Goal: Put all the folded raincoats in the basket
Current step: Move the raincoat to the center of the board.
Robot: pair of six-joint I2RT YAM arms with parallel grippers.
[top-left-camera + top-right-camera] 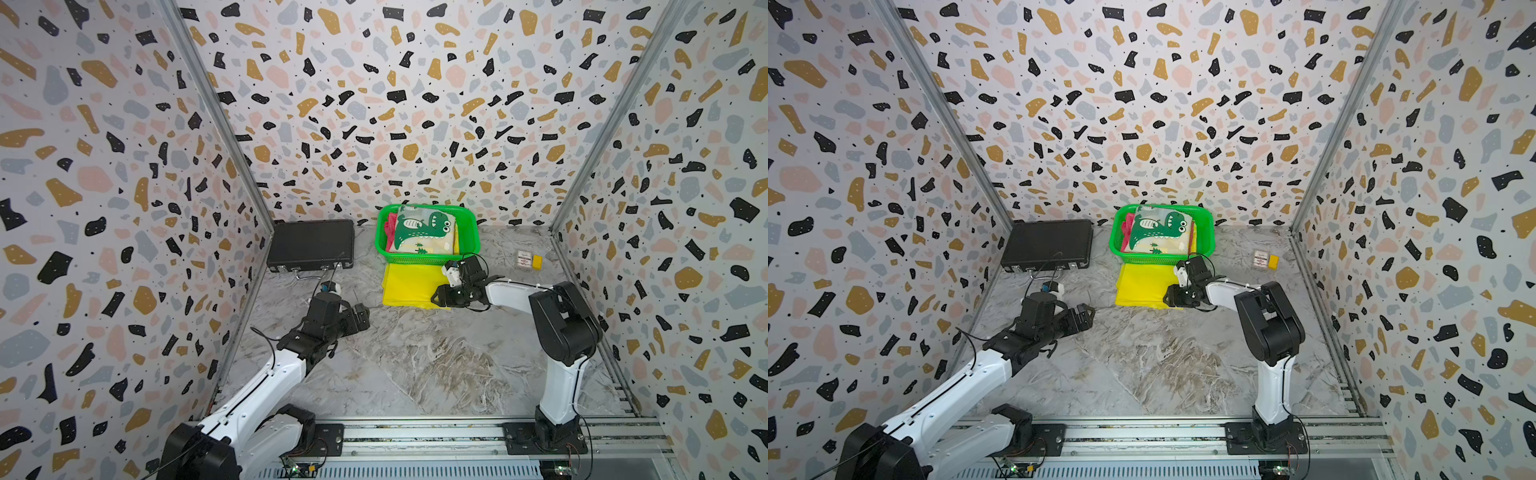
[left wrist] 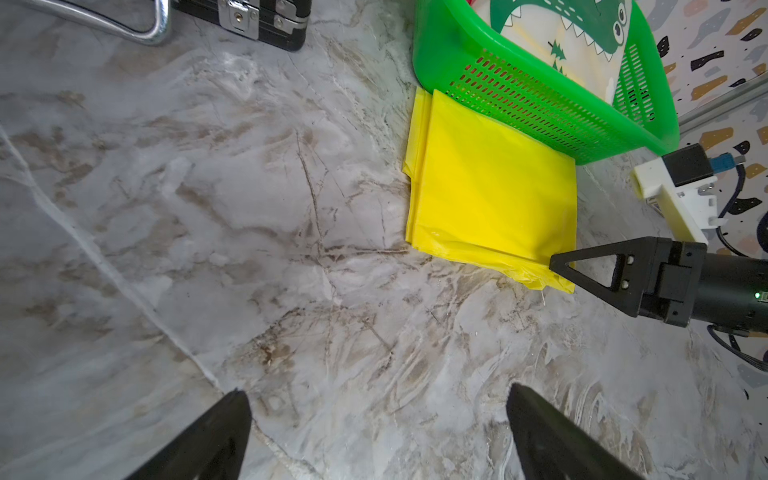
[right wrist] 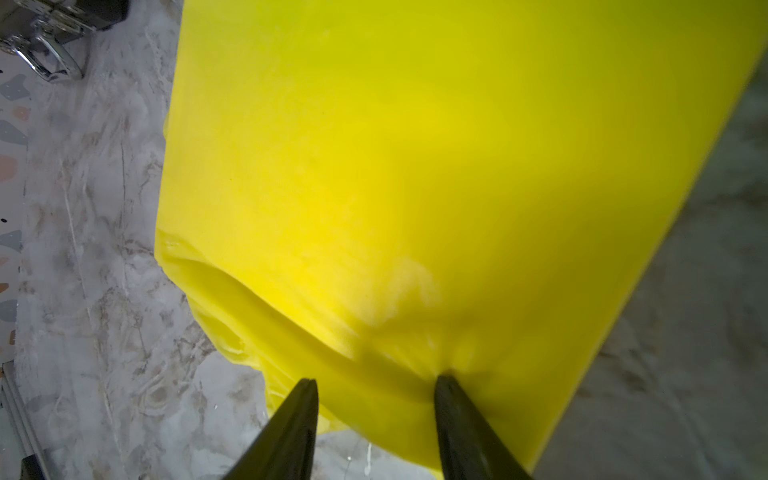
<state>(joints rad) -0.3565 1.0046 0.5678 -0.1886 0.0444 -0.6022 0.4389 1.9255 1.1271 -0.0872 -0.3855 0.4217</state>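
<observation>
My right gripper (image 3: pixel 374 380), jaws half apart, is at the raincoat (image 1: pixel 409 282) corner nearest me; the basket (image 1: pixel 417 258) lies just beyond.

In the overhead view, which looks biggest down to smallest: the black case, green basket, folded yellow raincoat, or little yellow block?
In a top view:
1. green basket
2. black case
3. yellow raincoat, partly covered
4. yellow block

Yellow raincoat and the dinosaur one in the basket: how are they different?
The yellow raincoat is plain; the dinosaur one is pale with a green dinosaur. The yellow raincoat lies on the table in front of the basket; the dinosaur one lies inside it. The right pincer is at the yellow raincoat's corner; none is at the dinosaur one. Both are folded flat.
</observation>
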